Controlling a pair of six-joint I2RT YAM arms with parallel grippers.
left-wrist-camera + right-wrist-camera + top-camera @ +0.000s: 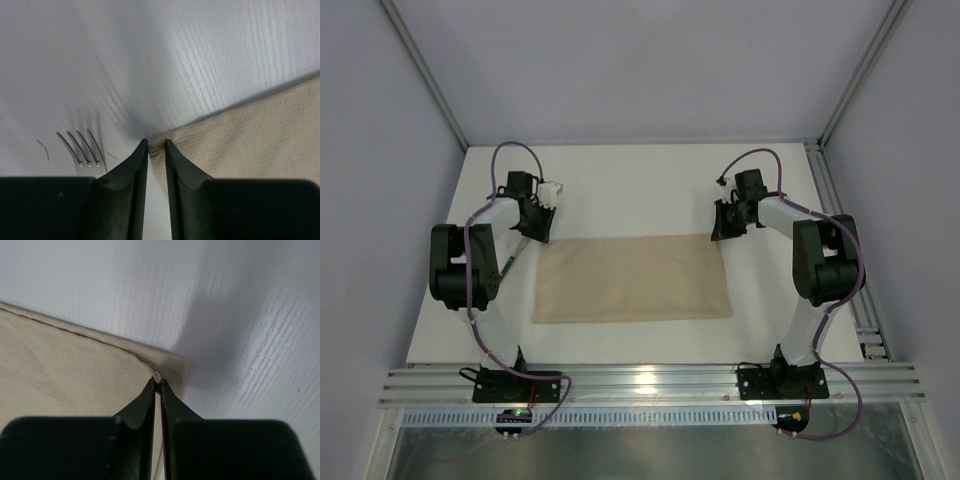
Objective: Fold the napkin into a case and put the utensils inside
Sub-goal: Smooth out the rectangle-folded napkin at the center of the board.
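The beige napkin [632, 278] lies flat as a wide rectangle in the middle of the table. At its far left corner, my left gripper [538, 235] has its tips [156, 141] pressed down either side of the wrinkled napkin [250, 135] corner, with a narrow gap between the jaws. My right gripper [722, 235] is at the far right corner, and its tips [156, 380] pinch a small bunch of the napkin [65, 370]. Silver fork tines [82, 147] lie on the table just left of the left gripper. A slim dark utensil handle [509, 262] shows beside the left arm. The knife I cannot make out.
The white table [640, 185] is walled in by grey panels at the back and sides. A metal rail [650, 380] runs along the near edge, where both arm bases stand. Another rail [840, 230] runs down the right side.
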